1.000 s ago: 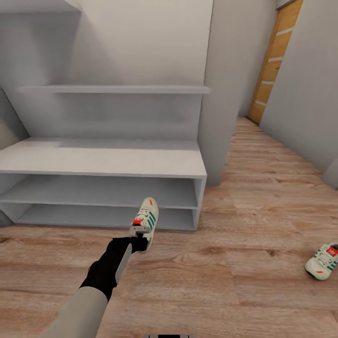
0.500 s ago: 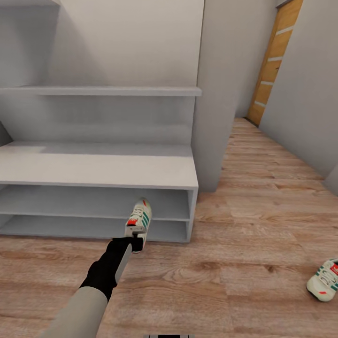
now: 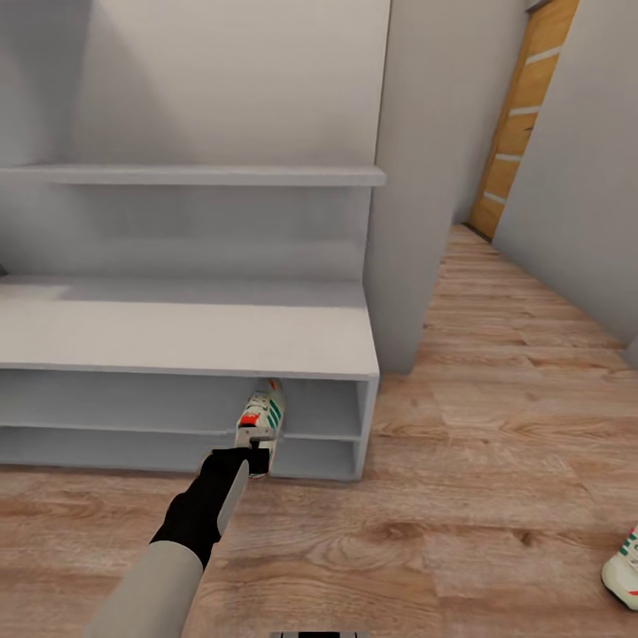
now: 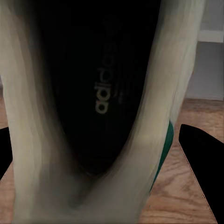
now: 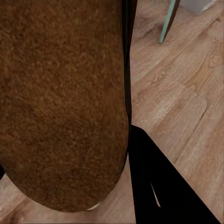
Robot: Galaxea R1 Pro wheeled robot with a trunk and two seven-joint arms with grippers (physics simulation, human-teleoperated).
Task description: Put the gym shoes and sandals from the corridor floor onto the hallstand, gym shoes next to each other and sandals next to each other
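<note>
My left gripper [image 3: 257, 446] is shut on the heel of a white gym shoe [image 3: 263, 415] with teal stripes. I hold it above the corridor floor [image 3: 443, 532], its toe at the mouth of the upper compartment of the hallstand [image 3: 177, 337], near the right end. The left wrist view looks into that gym shoe [image 4: 102, 107], with black fingers [image 4: 200, 163] at both sides. The other gym shoe [image 3: 625, 571] lies on the floor at the far right. In the right wrist view a brown sandal [image 5: 60, 102] sits close against my right gripper [image 5: 79, 179], with one black finger [image 5: 154, 182] beside it.
A grey wall pillar [image 3: 412, 177] stands right of the hallstand, and a floating shelf [image 3: 195, 175] hangs above the bench top. The corridor runs back to a wooden door [image 3: 523, 115]. A thin teal leg [image 5: 168, 21] stands on the planks.
The head view has moved closer to the hallstand. The held gym shoe's toe now reaches the upper compartment under the bench top. The floor shoe now shows at the picture's edge.
</note>
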